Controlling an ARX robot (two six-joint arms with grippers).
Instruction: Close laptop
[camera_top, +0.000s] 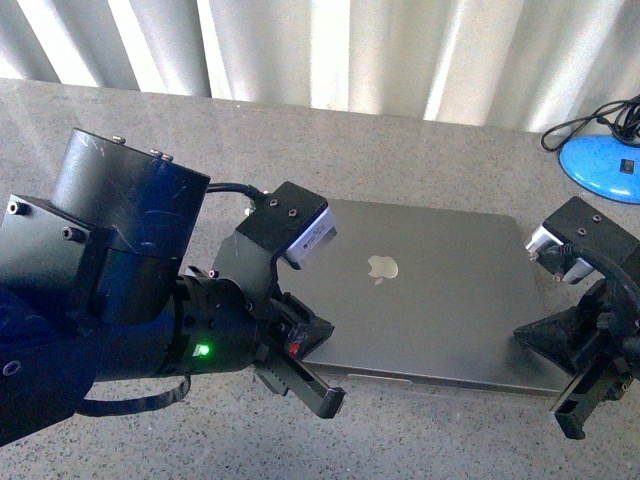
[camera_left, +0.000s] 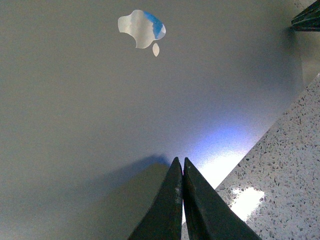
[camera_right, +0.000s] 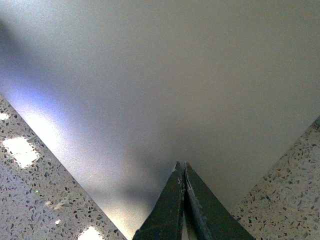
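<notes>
The space-grey laptop (camera_top: 430, 300) lies flat on the speckled table with its lid down and the shiny apple logo (camera_top: 382, 267) facing up. My left gripper (camera_top: 318, 345) is shut and empty at the lid's near left corner. My right gripper (camera_top: 530, 335) is shut and empty at the lid's near right corner. In the left wrist view the shut fingertips (camera_left: 181, 161) sit just over the grey lid (camera_left: 100, 110), with the logo (camera_left: 142, 29) beyond. In the right wrist view the shut gripper (camera_right: 181, 164) points over the lid (camera_right: 165, 85) near its corner.
A blue lamp base (camera_top: 603, 165) with a black cable (camera_top: 590, 122) sits at the far right of the table (camera_top: 430, 150). White curtains (camera_top: 300, 50) hang behind the table. The speckled tabletop shows beside the lid in both wrist views (camera_left: 285, 165) (camera_right: 30, 185).
</notes>
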